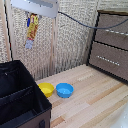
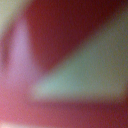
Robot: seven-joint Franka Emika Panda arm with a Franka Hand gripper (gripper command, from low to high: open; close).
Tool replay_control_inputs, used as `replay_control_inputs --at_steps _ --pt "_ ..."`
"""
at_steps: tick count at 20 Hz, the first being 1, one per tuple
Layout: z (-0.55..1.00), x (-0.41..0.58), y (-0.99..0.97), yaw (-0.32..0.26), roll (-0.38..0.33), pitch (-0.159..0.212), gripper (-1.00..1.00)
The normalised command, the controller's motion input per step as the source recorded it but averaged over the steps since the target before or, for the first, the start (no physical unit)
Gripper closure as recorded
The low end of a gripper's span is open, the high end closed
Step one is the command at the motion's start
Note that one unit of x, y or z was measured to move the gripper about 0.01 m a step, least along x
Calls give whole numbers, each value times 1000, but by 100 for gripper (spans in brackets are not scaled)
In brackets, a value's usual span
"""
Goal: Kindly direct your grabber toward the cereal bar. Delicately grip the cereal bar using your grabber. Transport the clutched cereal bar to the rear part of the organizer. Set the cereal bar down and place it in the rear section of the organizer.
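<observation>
organizer (image 1: 20, 95) nearest, sections empty | yellow bowl (image 1: 46, 89) and blue bowl (image 1: 64, 90) just beside organizer | cereal bar (image 1: 31, 29) dangling high above organizer's rear, pinched by grabber (image 1: 33, 14), fingers clamped on its upper end | risk: hanging bar swings, snags divider or drops outside organizer

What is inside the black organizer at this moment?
The organizer shows only dark, bare-looking sections. Its near wall hides some floor. The cereal bar hangs high above from the pincer.
</observation>
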Motion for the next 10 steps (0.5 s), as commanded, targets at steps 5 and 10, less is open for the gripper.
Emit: replay_control_inputs --at_steps 5,10 --pt "107 0 487 -261 -7 -6 100" --pt "43 0 569 -231 -2 0 100"
